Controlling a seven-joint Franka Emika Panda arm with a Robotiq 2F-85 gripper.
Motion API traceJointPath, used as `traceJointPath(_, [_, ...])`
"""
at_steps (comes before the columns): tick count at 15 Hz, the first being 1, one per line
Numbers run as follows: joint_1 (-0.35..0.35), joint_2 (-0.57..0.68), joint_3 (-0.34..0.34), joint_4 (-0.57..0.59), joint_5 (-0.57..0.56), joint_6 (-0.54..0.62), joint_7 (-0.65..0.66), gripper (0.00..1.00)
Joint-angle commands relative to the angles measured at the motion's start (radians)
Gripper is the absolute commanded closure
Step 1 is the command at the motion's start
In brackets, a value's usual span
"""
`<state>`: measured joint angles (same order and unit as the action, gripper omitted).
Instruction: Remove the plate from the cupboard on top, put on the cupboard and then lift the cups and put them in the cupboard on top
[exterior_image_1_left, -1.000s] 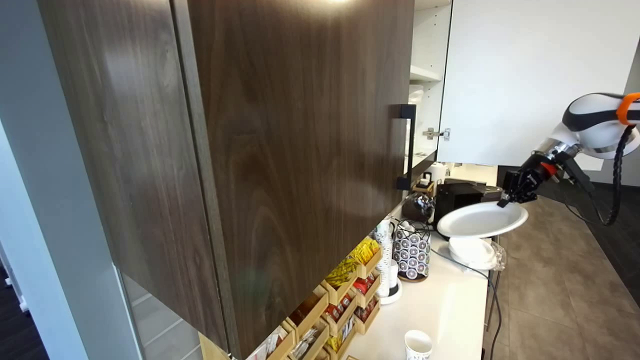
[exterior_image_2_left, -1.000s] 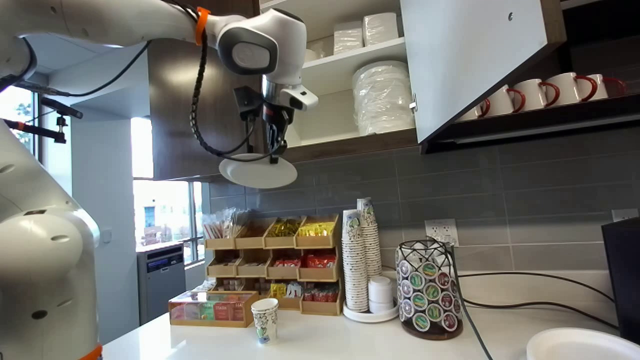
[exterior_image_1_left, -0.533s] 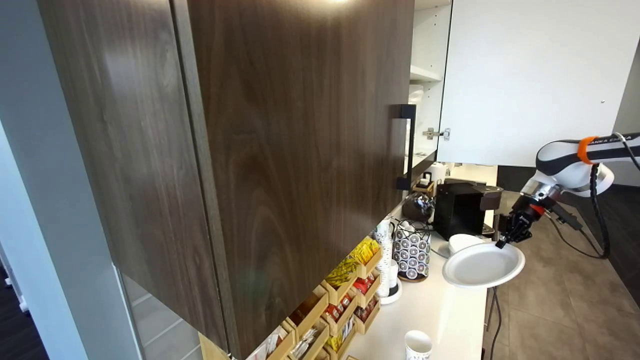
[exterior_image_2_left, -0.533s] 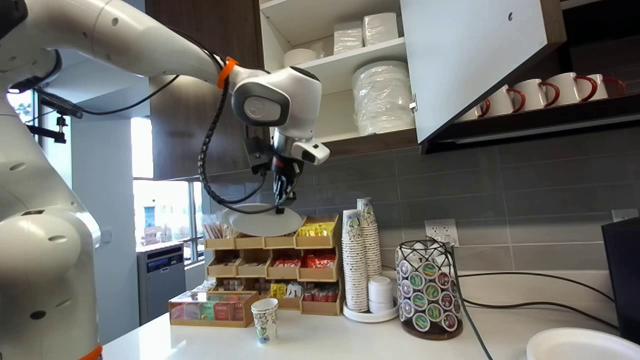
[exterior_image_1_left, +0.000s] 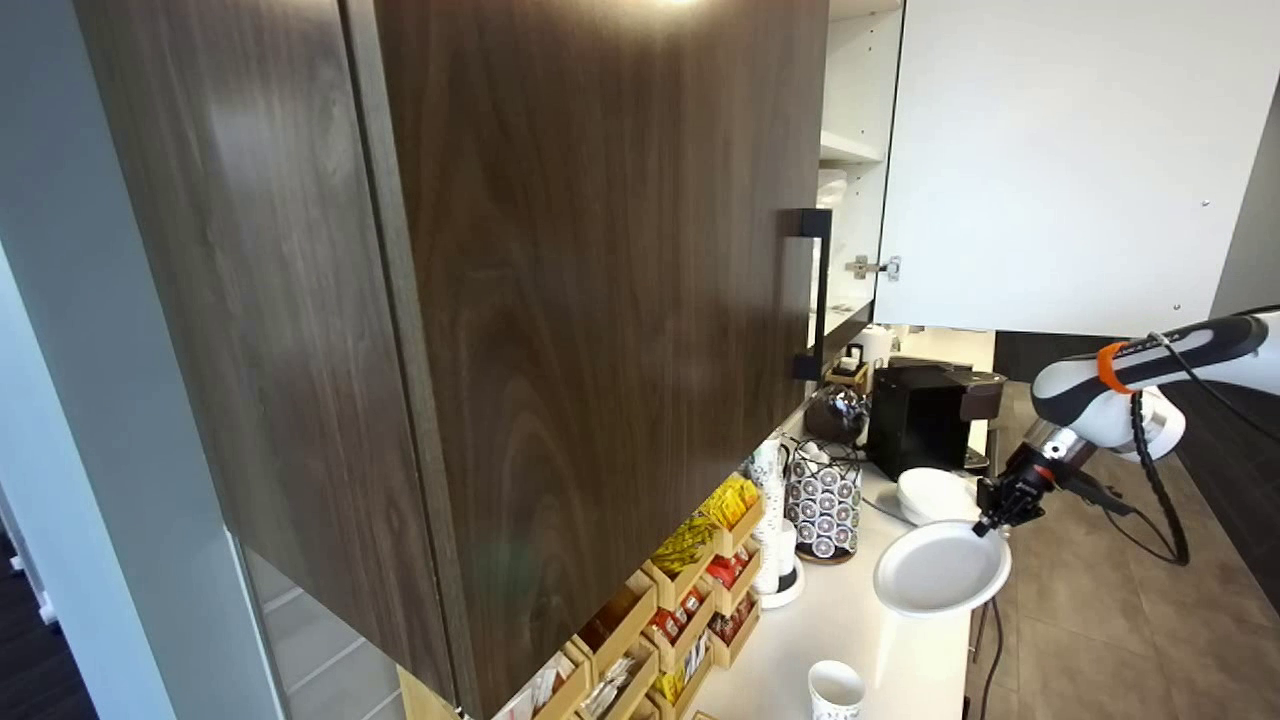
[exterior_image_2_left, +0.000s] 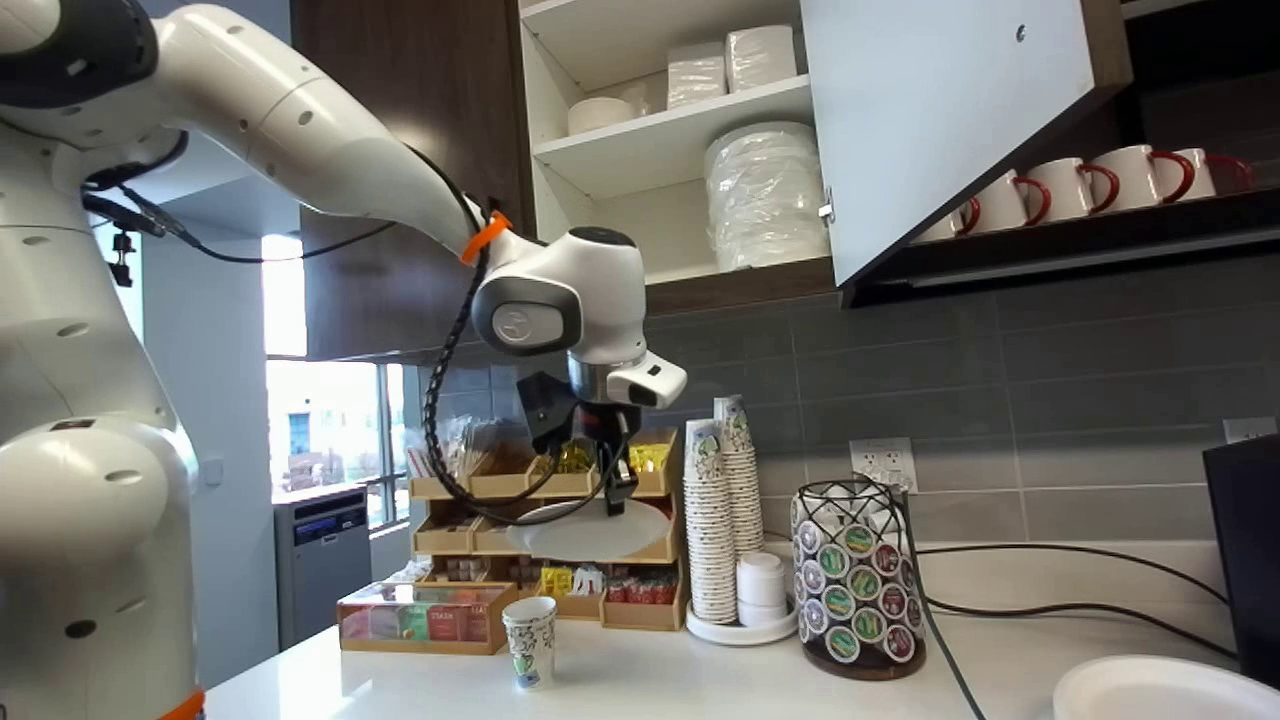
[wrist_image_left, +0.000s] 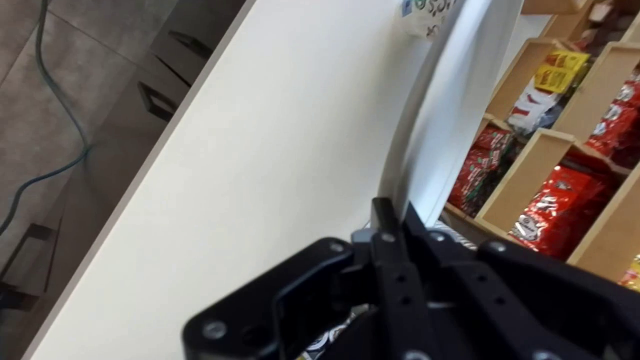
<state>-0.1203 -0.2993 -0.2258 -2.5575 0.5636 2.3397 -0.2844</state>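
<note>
My gripper is shut on the rim of a white plate. The plate is tilted and held above the counter, apart from it. In an exterior view the plate is in front of the wooden rack, below the open cupboard. In the wrist view the plate is seen nearly edge-on between the fingertips. A patterned paper cup stack stands upright on the counter; it also shows in an exterior view and partly in the wrist view. The cupboard holds a wrapped white stack.
The wooden rack with packets, tall paper cup stacks and a pod carousel line the wall. A white dish lies on the counter. The open cupboard door hangs above, beside red-handled mugs.
My gripper has moved down with the plate, from near cupboard height to lower above the counter. In an exterior view it has also moved right. The grip has stayed shut on the plate.
</note>
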Motion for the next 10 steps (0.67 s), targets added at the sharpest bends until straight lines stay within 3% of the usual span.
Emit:
traceJointPath(1, [0.013, 0.021, -0.006, -0.007, 0.008, 0.033, 0.003, 0.96])
traceJointPath(10, [0.026, 0.093, -0.009, -0.007, 0.069, 0.083, -0.035, 0.99])
